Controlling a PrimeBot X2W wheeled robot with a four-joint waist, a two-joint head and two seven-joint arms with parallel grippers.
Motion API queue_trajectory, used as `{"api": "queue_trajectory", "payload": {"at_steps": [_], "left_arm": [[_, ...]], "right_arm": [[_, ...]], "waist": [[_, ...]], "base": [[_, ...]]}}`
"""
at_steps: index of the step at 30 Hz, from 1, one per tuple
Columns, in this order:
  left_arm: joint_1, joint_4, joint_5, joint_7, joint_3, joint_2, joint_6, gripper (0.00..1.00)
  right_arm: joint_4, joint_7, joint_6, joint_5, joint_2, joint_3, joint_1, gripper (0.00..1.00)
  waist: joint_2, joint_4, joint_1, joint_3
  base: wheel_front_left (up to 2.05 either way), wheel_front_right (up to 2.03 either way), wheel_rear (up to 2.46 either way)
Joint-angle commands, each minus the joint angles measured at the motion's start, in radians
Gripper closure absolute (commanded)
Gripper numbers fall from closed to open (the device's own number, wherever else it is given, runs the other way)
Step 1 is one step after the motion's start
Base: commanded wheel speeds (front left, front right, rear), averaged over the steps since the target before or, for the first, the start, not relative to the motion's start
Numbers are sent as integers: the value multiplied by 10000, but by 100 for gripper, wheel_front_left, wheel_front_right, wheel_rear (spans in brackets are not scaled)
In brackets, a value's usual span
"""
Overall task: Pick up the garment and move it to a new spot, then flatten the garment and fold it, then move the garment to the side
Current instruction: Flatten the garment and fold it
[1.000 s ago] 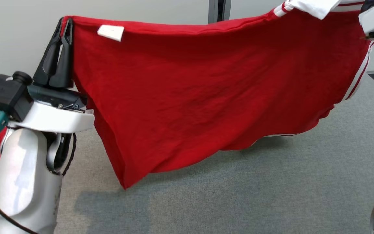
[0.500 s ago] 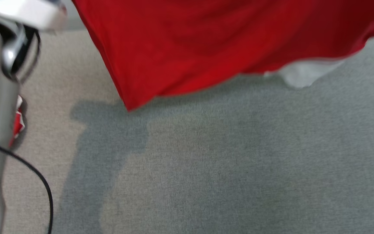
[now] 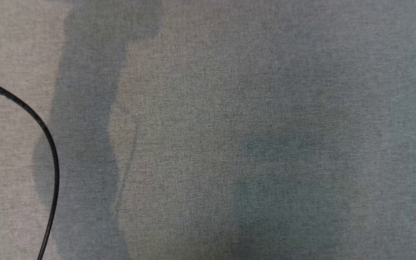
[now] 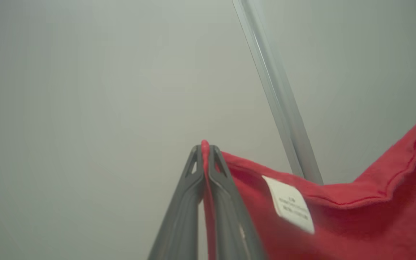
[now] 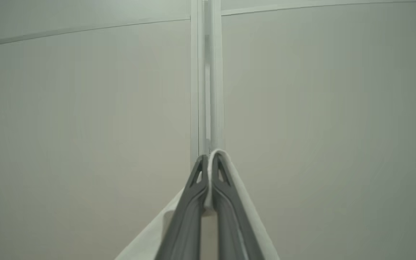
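Left wrist view, bottom centre: the left gripper [image 4: 205, 146] pinched the red garment [image 4: 356, 216] by its edge, jaws closed. The right gripper [image 5: 209, 159] likewise clamped white cloth [image 5: 146, 238].

Grey cloth [image 3: 229, 90] lies shadowed (metal strip [image 5: 207, 72] divides wall [image 5: 85, 108]).

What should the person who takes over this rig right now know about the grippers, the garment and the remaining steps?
Left gripper: shut on the red edge of the garment, near its white label.
Right gripper: shut on a white cloth edge, probably the garment's trim.
Garment: lifted in the air before the wall, hanging from the left gripper's hold.
Grey surface: in the head view, with a black cable crossing its left side.
Done: pickup.
Left: lay the garment at the new spot, flatten, fold, move aside.
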Motion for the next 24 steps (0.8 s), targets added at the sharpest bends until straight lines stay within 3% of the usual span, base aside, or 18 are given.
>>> {"api": "queue_trajectory", "payload": {"at_steps": [1, 7, 14, 24], "left_arm": [[-42, -207, 162, -22, 76, -81, 102, 100], [646, -987, 632, -20, 276, -300, 209, 100], [1888, -1258, 1176, -27, 88, -242, -47, 100], [3997, -1736, 1232, -28, -72, -369, -475, 100]], "right_arm": [[197, -87, -1, 75, 42, 43, 18, 100], [-171, -94, -1, 464, 292, -150, 946, 100], [-217, -96, -1, 700, 402, 45, 2588, 100], [-429, -81, -1, 2099, -193, 608, 5241, 100]], "waist": [[0, 15, 0, 498], [0, -146, 0, 1076], [0, -183, 0, 1468], [0, -11, 0, 648]], "base": [[0, 0, 0], [0, 0, 0], [0, 0, 0], [0, 0, 0]]}}
